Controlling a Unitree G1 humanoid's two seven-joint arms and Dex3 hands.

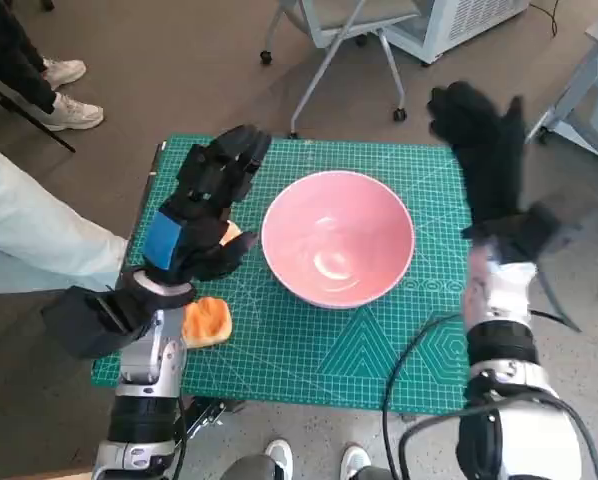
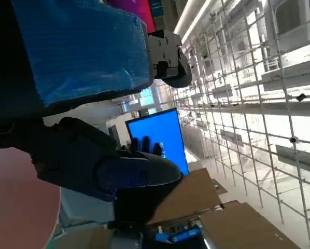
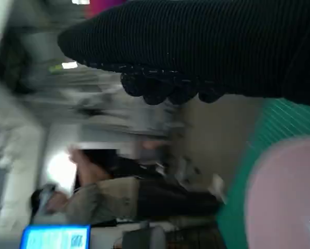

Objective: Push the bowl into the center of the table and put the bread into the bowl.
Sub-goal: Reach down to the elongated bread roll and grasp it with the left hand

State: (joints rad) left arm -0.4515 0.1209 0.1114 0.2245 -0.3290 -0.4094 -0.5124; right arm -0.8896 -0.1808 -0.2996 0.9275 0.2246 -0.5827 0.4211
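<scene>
- Near the surface's (image 1: 309,360) left front edge lies the bread (image 1: 208,322), apparently soft and light; a gentle side pinch should do.
- Left hand (image 1: 201,205) hovers above it, fingers spread, holding nothing.
- Centrally sits the pink bowl (image 1: 338,250), looking rigid and smooth; push at its rim.
- Right hand (image 1: 484,150) is raised, empty, fingers apart.
</scene>
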